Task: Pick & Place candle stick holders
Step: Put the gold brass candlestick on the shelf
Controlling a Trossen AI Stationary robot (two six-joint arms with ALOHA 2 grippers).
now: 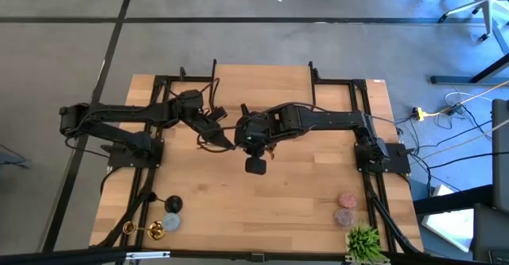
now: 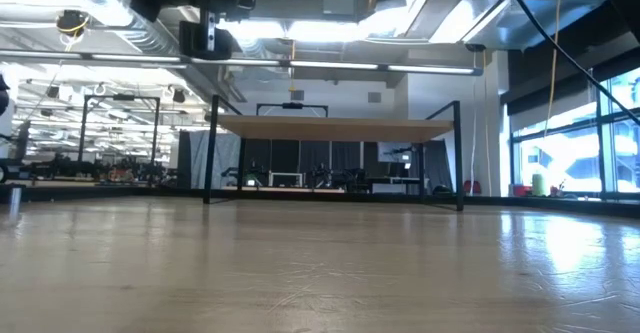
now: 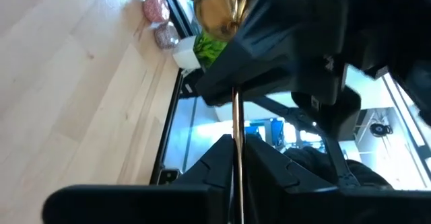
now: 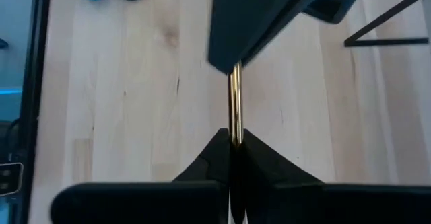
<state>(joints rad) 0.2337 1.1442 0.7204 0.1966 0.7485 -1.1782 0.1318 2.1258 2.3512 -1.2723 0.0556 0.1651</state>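
Note:
One gold candle stick holder is held in the air between both grippers over the table's middle. Its thin stem (image 4: 234,96) runs from my right gripper (image 4: 234,146) to my left gripper (image 4: 269,15). Its round gold end (image 3: 222,9) shows beyond the right gripper (image 3: 289,42) in the left wrist view. Both grippers meet at the table's centre, left (image 1: 225,136) and right (image 1: 253,142), each shut on the stem. A second gold candle stick holder (image 1: 147,230) lies on its side at the near left corner. My left gripper (image 3: 236,177) pinches the thin stem (image 3: 235,126) between its two fingers, with the stem running straight out ahead along them. The holder is lifted clear of the table. My right gripper pinches the same stem (image 4: 234,126) between its two fingers, farther toward the round gold end; the stem runs out ahead along the fingers. It is clear of the table.
A blue-grey ball (image 1: 171,222) and a black disc (image 1: 172,204) lie by the second holder at the near left. Two pink round things (image 1: 345,207) and a green plant (image 1: 364,241) stand at the near right. Black frame rails (image 1: 362,122) run along both sides.

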